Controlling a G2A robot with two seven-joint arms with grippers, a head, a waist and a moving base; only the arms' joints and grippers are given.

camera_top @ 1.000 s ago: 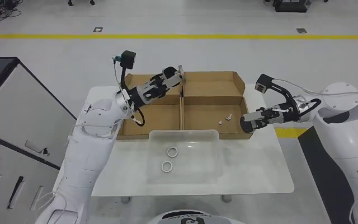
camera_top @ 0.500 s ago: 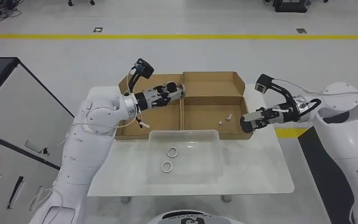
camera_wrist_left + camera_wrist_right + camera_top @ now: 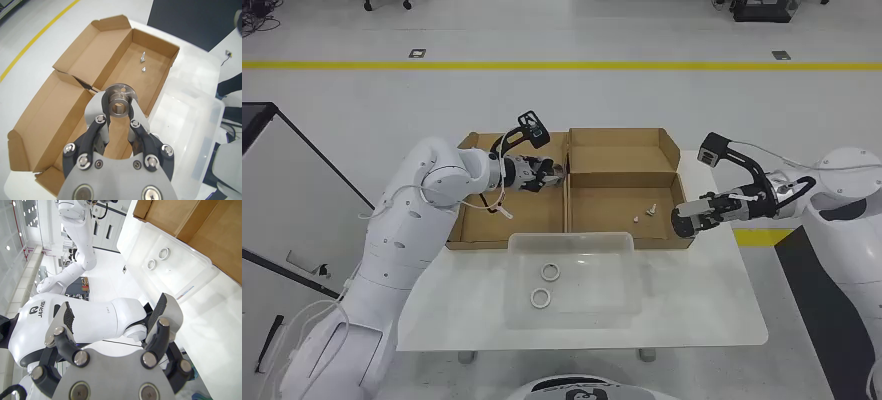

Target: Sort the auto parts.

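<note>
At a white table (image 3: 692, 290) in a pale-floored hall crossed by a yellow line (image 3: 562, 65), the left gripper (image 3: 118, 106) clamps a metal flanged hub (image 3: 121, 90) above the divider of the cardboard box (image 3: 617, 150). The right gripper (image 3: 115, 311) hangs spread-fingered just beside the box.

A pale grey polished floor (image 3: 642, 30) stretches beyond a white rectangular table (image 3: 712, 300), crossed from side to side by a painted yellow line (image 3: 642, 65). Two small square metal floor plates (image 3: 417, 52) lie past the line, well apart, one toward each side. A white panel framed in black (image 3: 282, 190) stands near one end of the table, and a tall dark panel (image 3: 827, 320) stands near the other. Black furniture bases (image 3: 762, 10) show at the floor's far edge. In the right wrist view, rows of round ceiling lights (image 3: 30, 222) shine beside a thin red pipe (image 3: 19, 228), and the table's surface reflects their glare.
</note>
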